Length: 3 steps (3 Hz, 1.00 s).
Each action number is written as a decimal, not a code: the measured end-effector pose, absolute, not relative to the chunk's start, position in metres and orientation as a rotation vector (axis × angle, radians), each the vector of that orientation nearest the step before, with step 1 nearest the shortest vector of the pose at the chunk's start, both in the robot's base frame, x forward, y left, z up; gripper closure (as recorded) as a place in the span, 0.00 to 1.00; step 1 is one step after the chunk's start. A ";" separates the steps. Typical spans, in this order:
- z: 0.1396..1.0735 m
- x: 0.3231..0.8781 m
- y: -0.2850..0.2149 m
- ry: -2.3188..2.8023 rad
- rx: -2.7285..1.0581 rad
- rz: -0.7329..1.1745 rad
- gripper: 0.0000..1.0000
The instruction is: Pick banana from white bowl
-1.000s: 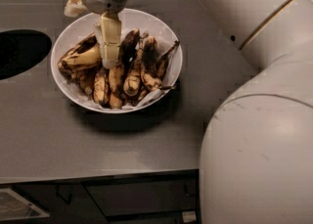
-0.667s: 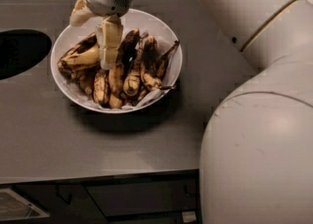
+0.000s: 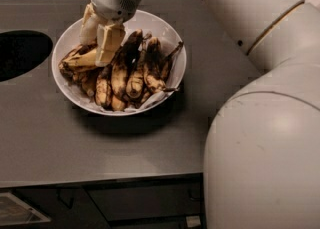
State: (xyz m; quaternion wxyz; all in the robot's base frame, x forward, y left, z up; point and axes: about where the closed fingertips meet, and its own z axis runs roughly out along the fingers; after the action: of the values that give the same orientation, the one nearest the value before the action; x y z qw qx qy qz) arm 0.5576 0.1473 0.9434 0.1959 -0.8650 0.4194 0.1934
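Note:
The white bowl [image 3: 172, 40] stands on the grey counter and holds a heap of overripe bananas on white paper. The banana [image 3: 79, 62], long, curved, mostly yellow with brown blotches and a dark tip, lies at the bowl's left side. My gripper [image 3: 96, 50] hangs over the bowl's upper left, right above that banana. Its cream fingers [image 3: 110, 43] point down and stand a little apart, one on each side of the banana's inner end. It is open and holds nothing. The fingers hide part of the banana.
Several darker, blackened bananas [image 3: 135, 70] fill the middle and right of the bowl. A dark round opening [image 3: 20, 53] is cut into the counter at the left. My large white arm [image 3: 260, 123] fills the right side. The counter's front edge [image 3: 100, 179] runs below.
The gripper has come down a little toward the bananas at the bowl's left. Its far finger now sits closer to the near one. The bananas and bowl have not moved.

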 end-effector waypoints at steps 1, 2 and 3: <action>0.942 0.558 0.147 1.174 -2.423 0.550 0.49; 0.941 0.558 0.147 1.173 -2.425 0.554 0.48; 0.938 0.558 0.148 1.168 -2.428 0.564 0.47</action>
State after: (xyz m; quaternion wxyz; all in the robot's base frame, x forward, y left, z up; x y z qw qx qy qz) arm 0.5579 0.1476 0.9382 0.1935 -0.8654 0.4163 0.2009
